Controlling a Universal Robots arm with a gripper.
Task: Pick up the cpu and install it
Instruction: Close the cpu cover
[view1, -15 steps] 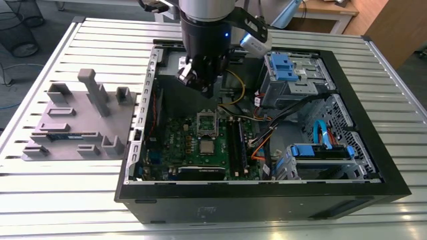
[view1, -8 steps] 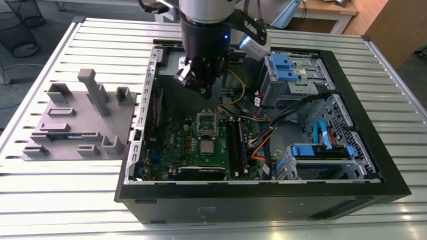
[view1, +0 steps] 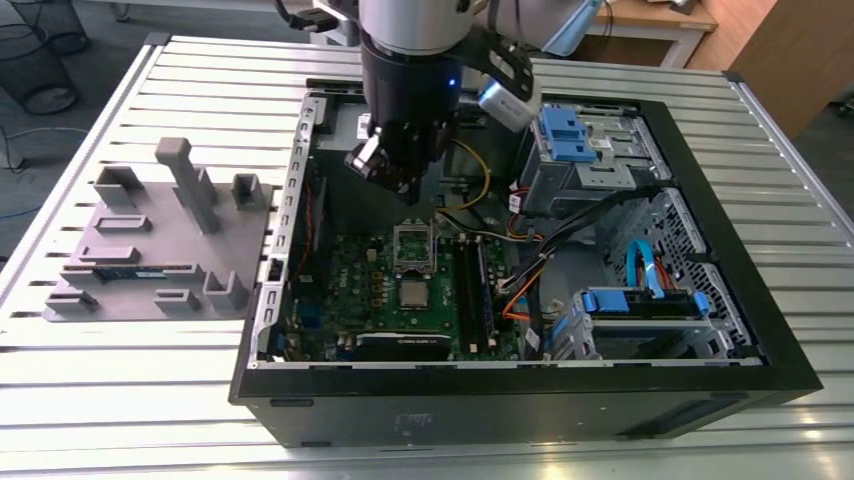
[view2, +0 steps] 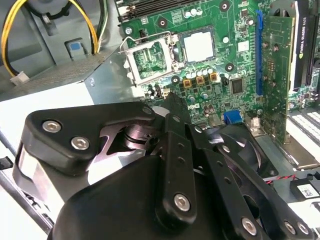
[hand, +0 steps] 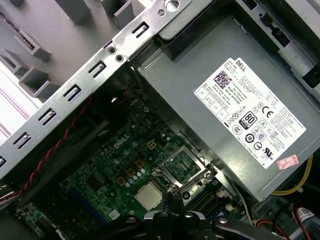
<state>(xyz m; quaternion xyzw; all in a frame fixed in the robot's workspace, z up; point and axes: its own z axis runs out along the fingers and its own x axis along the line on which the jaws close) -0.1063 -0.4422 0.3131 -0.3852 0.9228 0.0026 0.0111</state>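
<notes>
The cpu is a small silver square lying flat in its socket on the green motherboard inside the open computer case. Beside it the silver socket frame stands swung open. Both wrist views show the same pair: the cpu next to the open socket frame. My gripper hangs above the board, over the case's far side, apart from the cpu. In the second wrist view my gripper has its black fingers closed to a point with nothing between them.
On the exterior view's left a grey tray holds a green memory stick. The case wall rises between the tray and the board. The power supply, yellow cables, a graphics card and blue drive cages crowd the case.
</notes>
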